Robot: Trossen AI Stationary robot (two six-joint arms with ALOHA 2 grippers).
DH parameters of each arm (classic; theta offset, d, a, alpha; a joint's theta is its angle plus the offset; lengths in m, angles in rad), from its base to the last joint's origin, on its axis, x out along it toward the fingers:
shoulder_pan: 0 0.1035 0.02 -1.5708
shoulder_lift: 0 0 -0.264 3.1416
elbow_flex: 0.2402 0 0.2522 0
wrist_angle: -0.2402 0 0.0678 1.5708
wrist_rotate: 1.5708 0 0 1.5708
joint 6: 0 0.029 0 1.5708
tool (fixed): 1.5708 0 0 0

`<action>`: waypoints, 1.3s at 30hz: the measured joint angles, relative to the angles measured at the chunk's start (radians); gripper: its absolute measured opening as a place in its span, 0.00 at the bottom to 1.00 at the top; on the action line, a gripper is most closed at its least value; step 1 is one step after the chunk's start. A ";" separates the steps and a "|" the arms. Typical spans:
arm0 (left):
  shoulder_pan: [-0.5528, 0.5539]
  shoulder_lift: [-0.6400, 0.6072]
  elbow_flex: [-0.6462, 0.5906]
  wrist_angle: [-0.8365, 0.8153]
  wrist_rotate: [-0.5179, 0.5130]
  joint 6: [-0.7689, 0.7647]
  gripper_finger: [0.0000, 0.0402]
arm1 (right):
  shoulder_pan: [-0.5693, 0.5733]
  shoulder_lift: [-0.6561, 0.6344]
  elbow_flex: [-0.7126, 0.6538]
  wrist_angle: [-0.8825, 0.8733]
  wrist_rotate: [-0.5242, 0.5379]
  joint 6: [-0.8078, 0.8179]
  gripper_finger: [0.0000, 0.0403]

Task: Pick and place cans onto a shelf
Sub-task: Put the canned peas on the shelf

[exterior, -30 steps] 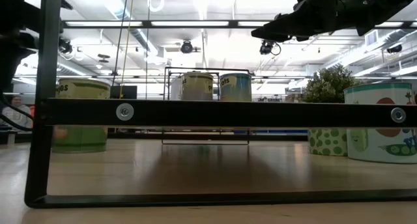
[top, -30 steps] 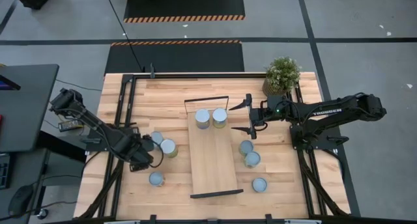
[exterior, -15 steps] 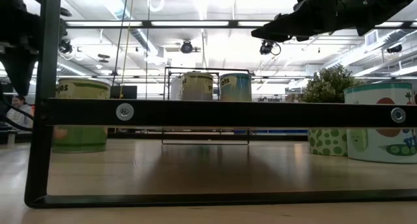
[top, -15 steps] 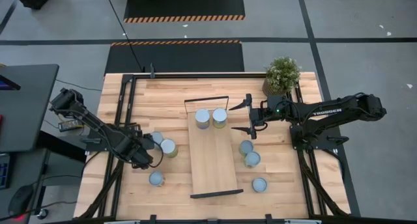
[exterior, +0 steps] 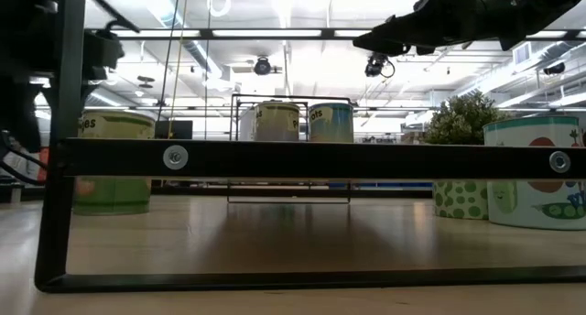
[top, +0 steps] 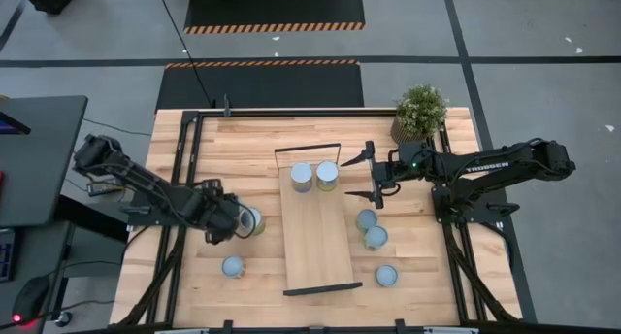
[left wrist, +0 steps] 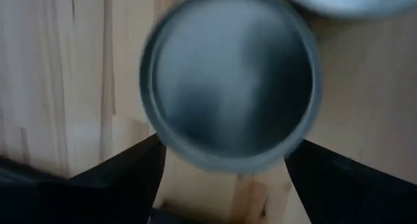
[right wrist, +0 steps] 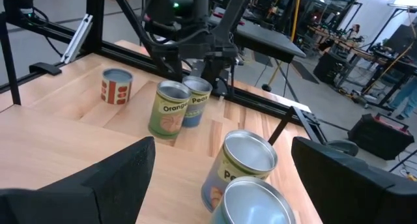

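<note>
The shelf (top: 316, 239) lies in the middle of the table with two cans (top: 302, 176) (top: 327, 174) standing at its far end. Left of it stand a can (top: 251, 219) and another near the front (top: 233, 266). My left gripper (top: 223, 220) is open above a third can (left wrist: 229, 77), one finger on either side of its round top. Three cans (top: 366, 219) (top: 375, 238) (top: 386, 276) stand right of the shelf. My right gripper (top: 369, 177) is open and empty, held high just right of the shelf's two cans (right wrist: 247, 160).
A potted plant (top: 419, 111) stands at the far right corner. Black rails run along the table's left (top: 184, 169) and right (top: 456, 247) sides. The shelf's near black frame (exterior: 302, 157) crosses the low view. The shelf's near half is bare.
My left gripper has moved toward the table's right and far edges, from beside the left cans to above the can that stood farthest back among them, and now covers it in the high view. The cans stand where they were.
</note>
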State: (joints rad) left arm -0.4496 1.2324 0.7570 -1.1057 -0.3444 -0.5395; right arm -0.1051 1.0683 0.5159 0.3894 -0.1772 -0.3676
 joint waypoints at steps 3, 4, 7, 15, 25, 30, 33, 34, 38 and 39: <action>0.048 0.000 0.000 0.039 0.004 0.060 0.78 | 0.000 0.000 0.000 0.000 0.000 0.000 0.91; 0.061 0.000 0.000 0.052 0.011 0.085 0.78 | 0.000 0.000 0.000 0.000 0.000 0.000 0.91; 0.095 0.000 0.000 0.094 0.039 0.135 0.78 | 0.000 0.000 0.000 0.000 0.000 0.001 0.91; 0.128 0.000 0.000 0.147 0.072 0.143 0.78 | 0.000 0.000 0.000 0.000 0.000 0.001 0.91; 0.127 0.000 0.000 0.166 0.076 0.080 0.78 | 0.000 0.000 0.000 0.000 0.000 0.002 0.91; 0.127 0.000 0.000 0.179 0.076 0.103 0.79 | 0.000 0.000 0.000 0.000 0.000 0.002 0.91; 0.127 0.000 0.000 0.173 0.062 0.104 0.79 | 0.000 0.000 0.000 0.003 0.002 0.001 0.91; 0.127 0.000 0.000 0.169 0.050 0.105 0.79 | 0.000 0.000 0.000 0.006 0.009 0.001 0.91; 0.127 0.000 0.000 0.169 0.014 0.106 0.79 | 0.000 0.000 0.000 0.017 0.041 0.006 0.91; 0.127 0.000 0.000 0.169 0.006 0.106 0.79 | 0.000 0.000 0.000 0.019 0.048 0.006 0.91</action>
State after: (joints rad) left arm -0.3225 1.2324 0.7570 -0.9371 -0.3380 -0.4332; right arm -0.1051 1.0687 0.5159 0.4088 -0.1295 -0.3618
